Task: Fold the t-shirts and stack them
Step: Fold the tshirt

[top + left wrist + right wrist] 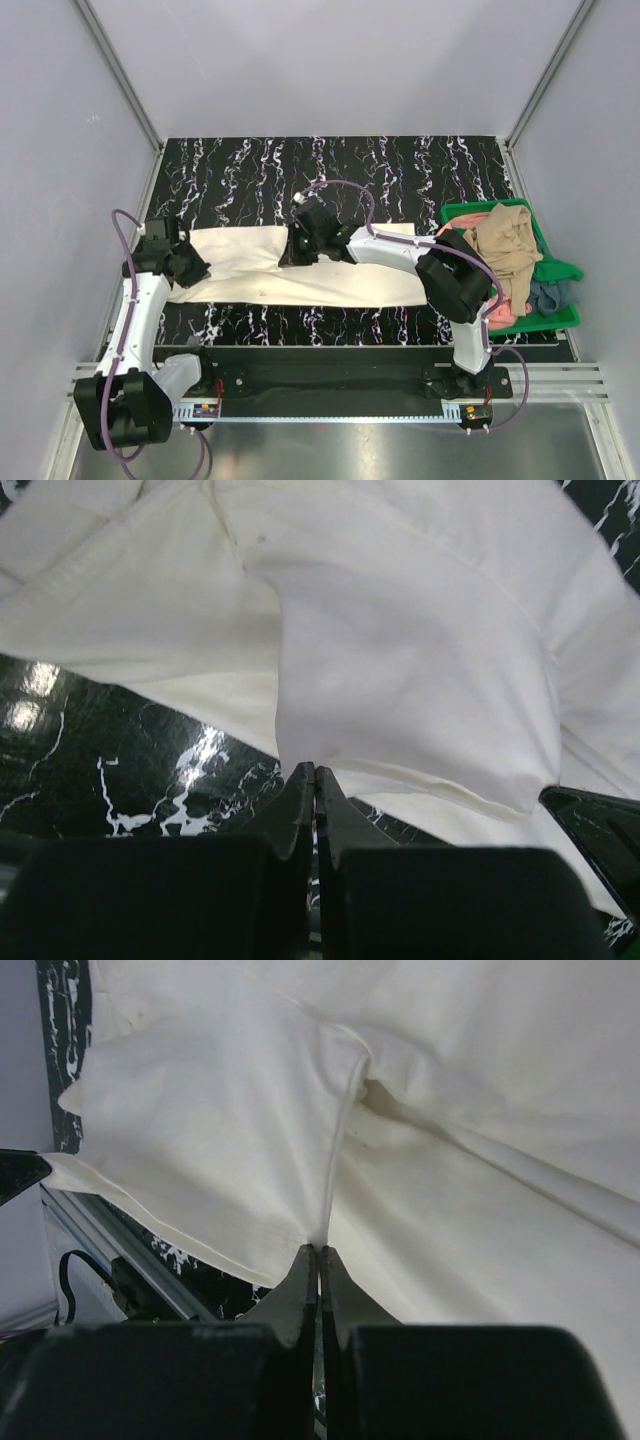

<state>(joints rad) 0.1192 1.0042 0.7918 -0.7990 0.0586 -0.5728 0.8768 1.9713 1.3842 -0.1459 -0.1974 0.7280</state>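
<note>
one large cream cloth t-shirt (340, 285) lies across the black marbled bench's (400, 170) middle, partly lifted. two grippers clamp it: left gripper (315, 772) at its left end, right gripper (320, 1252) near its middle. at the right edge, one green plastic bin (560, 318) holds at least four crumpled shirts: tan shirt (505, 245), salmon-pink shirt (500, 312), grey-blue shirt (548, 297), green shirt.

Far half of the table (330, 160) lies open; cream t-shirt (330, 285) spans the middle, green bin (560, 270) blocks the right

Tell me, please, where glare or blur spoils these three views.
Top external: evenly lit and sharp. Left wrist: bright glare patches on the black table, and the near fingers are dark and soft. Right wrist: the cream shirt looks nearly washed out.
</note>
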